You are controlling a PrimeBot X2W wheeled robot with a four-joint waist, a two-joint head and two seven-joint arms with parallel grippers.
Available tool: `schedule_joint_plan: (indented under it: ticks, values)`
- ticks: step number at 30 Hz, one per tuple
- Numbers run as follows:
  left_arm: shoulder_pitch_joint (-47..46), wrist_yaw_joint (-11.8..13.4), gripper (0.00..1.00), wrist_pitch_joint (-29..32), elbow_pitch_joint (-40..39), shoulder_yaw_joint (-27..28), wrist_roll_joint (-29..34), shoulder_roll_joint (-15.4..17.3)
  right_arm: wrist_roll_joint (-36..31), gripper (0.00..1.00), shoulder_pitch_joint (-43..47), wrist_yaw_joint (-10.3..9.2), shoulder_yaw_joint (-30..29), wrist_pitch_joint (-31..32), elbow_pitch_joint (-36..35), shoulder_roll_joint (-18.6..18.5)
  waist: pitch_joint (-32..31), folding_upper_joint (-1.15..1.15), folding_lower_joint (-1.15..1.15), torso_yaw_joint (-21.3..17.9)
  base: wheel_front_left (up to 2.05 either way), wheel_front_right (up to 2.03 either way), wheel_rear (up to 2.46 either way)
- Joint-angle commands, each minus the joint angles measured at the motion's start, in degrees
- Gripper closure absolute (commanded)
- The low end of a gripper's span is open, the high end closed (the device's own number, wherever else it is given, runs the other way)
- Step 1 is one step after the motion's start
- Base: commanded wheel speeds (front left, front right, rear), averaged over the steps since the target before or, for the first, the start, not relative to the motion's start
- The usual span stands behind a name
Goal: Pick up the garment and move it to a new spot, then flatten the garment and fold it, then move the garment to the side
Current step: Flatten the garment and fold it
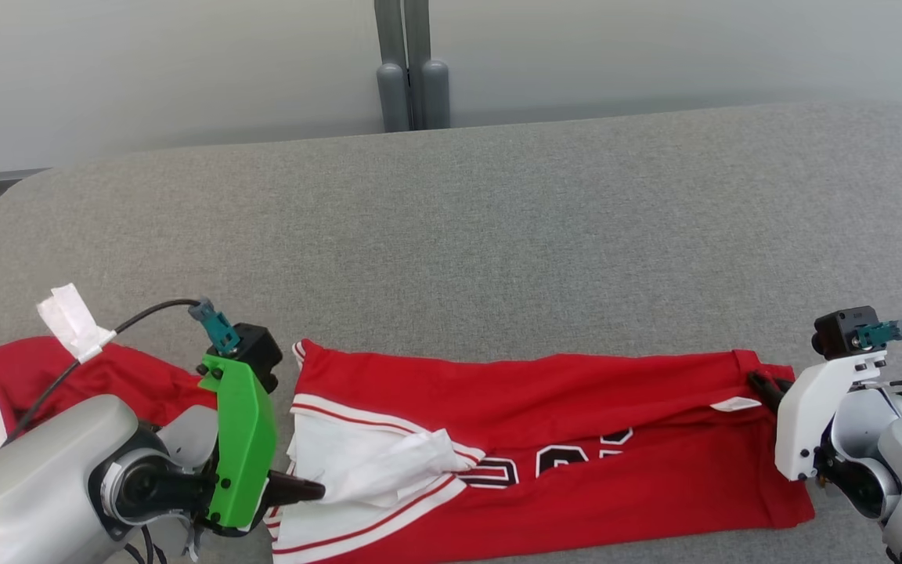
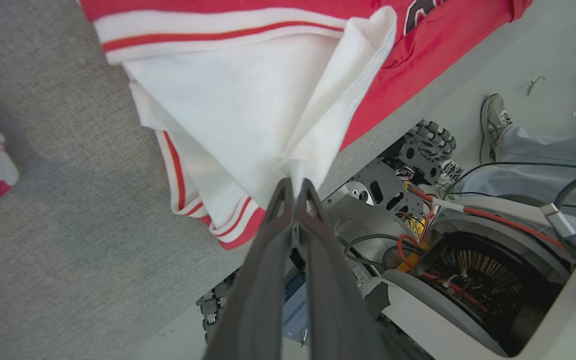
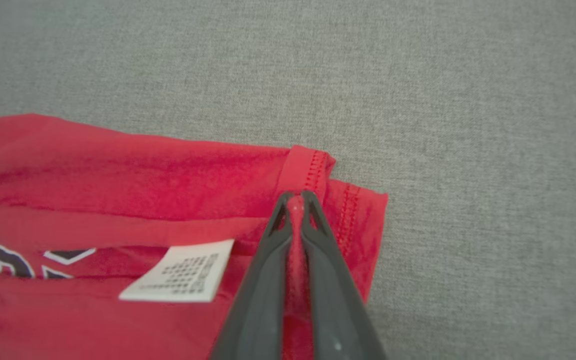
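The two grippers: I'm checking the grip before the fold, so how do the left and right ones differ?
The left gripper pinches a white fold of the garment; the right gripper pinches its red stitched hem. The left sits on a green mount; the right on a white mount. Both are shut on the same garment, at opposite ends.
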Motion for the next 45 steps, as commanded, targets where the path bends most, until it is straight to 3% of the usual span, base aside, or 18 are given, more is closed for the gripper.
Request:
schedule_joint_plan:
  ticks: [1,2,3,6,17,21,24,28,35,38,42,45]
  values:
    - [1.22,-0.02,1.0,0.18,0.61,-0.25,-0.24,-0.52,0.62,0.25,1.09,-0.06,0.41,0.81,-0.41,-0.32,-0.06,0.0,0.0,-0.13,0.0,0.0,0.0]
    - [1.59,-0.15,1.0,0.28,1.06,-0.32,-0.37,-0.77,0.59,0.04,1.29,-0.07,0.71,1.49,-0.66,-0.47,-0.13,0.0,0.0,-0.22,0.0,0.0,0.0]
    - [1.88,-0.25,0.85,0.29,1.49,-0.4,-0.45,-1.0,0.53,0.0,1.37,-0.06,0.83,1.99,-0.83,-0.65,-0.22,0.0,0.0,-0.28,0.0,0.0,0.0]
    - [2.68,-0.62,0.0,0.6,2.89,-0.56,-0.46,-1.61,0.27,0.0,1.81,-0.06,0.85,3.32,-1.36,-1.15,-0.62,0.0,0.0,-0.43,0.0,0.0,0.0]
    - [2.4,-1.65,0.0,-2.99,4.59,1.0,1.58,-0.52,-0.35,0.0,5.45,-0.06,-4.45,4.31,-5.76,-3.83,-3.89,0.0,0.0,-0.21,0.0,0.0,0.0]
    - [2.14,-2.01,0.0,-9.68,2.24,3.89,3.79,1.37,-0.67,0.0,7.49,-0.06,-9.45,1.21,-9.04,-3.04,-4.93,0.0,0.0,0.06,0.0,0.0,0.0]
    - [2.36,-0.84,0.0,-17.58,0.41,6.4,7.86,3.38,-2.02,0.0,9.04,-0.05,-14.16,-3.12,-11.9,-1.58,-5.25,0.0,0.0,0.25,0.0,0.0,0.0]
    - [5.53,2.81,0.0,-30.8,-2.07,10.07,12.65,5.84,-5.64,0.0,11.89,-0.05,-19.98,-10.79,-15.92,2.12,-5.44,0.0,0.0,0.48,0.0,0.0,0.0]
    - [15.22,12.48,0.0,-56.37,-6.57,17.23,17.01,8.13,-11.96,0.0,18.54,-0.04,-30.3,-22.55,-19.92,11.14,-5.65,0.0,0.0,1.74,0.0,0.0,0.0]
    - [19.66,17.04,0.0,-60.65,-8.01,20.57,18.74,7.66,-14.22,0.0,21.82,-0.04,-33.63,-25.2,-20.86,14.42,-5.8,0.0,0.0,2.66,0.0,0.0,0.0]
    - [29.05,22.5,0.0,-61.18,-11.13,33.66,26.72,1.67,-16.27,0.0,25.35,-0.04,-36.03,-26.83,-21.87,18.57,-5.68,0.0,0.0,3.43,0.0,0.0,0.0]
    - [39.05,22.44,0.0,-61.22,-12.67,44.24,35.47,-6.13,-16.99,0.0,26.25,-0.03,-35.44,-27.25,-22.06,20.49,-5.48,0.0,0.0,3.6,0.0,0.0,0.0]
